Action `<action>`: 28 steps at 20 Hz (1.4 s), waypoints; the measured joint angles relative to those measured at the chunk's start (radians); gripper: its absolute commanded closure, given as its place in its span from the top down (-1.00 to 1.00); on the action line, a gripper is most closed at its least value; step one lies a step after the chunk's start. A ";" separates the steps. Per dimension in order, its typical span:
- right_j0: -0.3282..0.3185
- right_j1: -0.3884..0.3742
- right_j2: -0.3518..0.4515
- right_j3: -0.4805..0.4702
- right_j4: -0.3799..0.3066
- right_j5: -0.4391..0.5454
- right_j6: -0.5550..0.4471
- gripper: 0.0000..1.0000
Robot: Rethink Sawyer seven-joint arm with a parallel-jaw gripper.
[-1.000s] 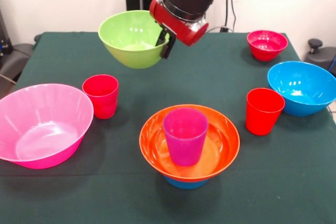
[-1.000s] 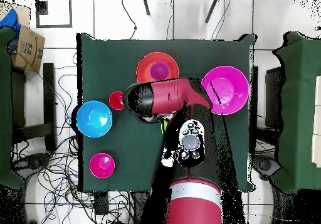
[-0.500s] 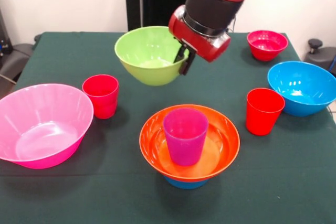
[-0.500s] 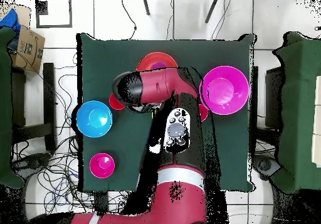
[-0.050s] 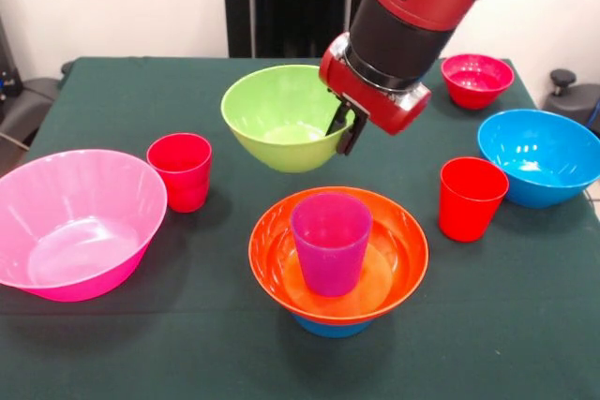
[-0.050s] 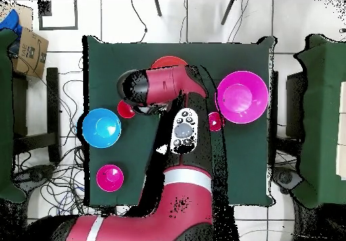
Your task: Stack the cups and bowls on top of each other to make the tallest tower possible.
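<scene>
Lime green bowl (image 5: 287, 117) pinched at its rim by gripper (image 5: 341, 128), airborne behind tower (image 5: 337, 259), not touching

Robotics lab, not a home. Red industrial arm (image 6: 169, 96) mounted at a table draped in dark green cloth (image 6: 135, 171). White tiled floor (image 6: 67, 76) strewn with loose tangled cables (image 6: 51, 184). Cardboard box (image 6: 30, 49) set to one side.

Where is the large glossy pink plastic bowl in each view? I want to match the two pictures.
Front view: large glossy pink plastic bowl at the left edge, on the table.
Overhead view: right part of the table.
Shared landmark: small red plastic cup beside it.
</scene>
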 measured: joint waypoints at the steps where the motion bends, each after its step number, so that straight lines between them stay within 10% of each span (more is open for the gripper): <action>1: 0.000 0.004 -0.002 -0.007 0.006 0.015 0.000 -1.00; 28: -0.008 0.003 -0.033 -0.252 0.111 0.325 0.000 -1.00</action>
